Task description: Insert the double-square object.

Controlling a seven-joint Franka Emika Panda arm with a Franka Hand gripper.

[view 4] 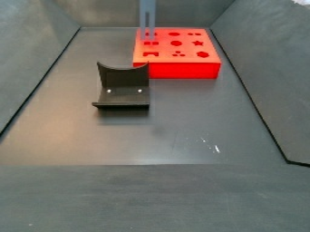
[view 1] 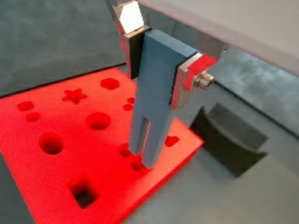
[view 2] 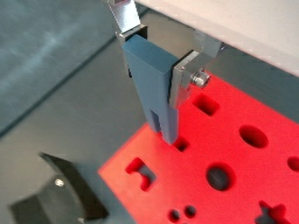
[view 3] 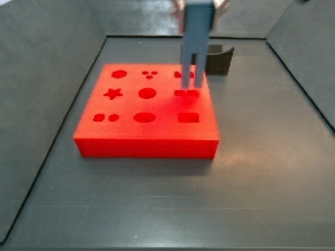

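Observation:
My gripper [view 1: 162,66] is shut on a tall blue-grey bar [view 1: 158,96] with a forked lower end, held upright; both show again in a wrist view, the gripper [view 2: 158,66] and the bar [view 2: 155,87]. The fork's tips reach the top of the large flat red block [view 3: 144,123] by a hole near its edge facing the holder. I cannot tell if they touch. In a side view the bar [view 4: 148,16] stands over the block [view 4: 182,65]. No tiny red double-square object shows on its own; it is hidden or out of view.
A dark grey curved holder [view 4: 121,86] stands on the floor apart from the block and also shows in other views [view 3: 220,61] [view 1: 233,136]. The block [view 1: 70,131] has several shaped holes: star, circles, squares. Sloping grey walls enclose the floor [view 4: 158,145].

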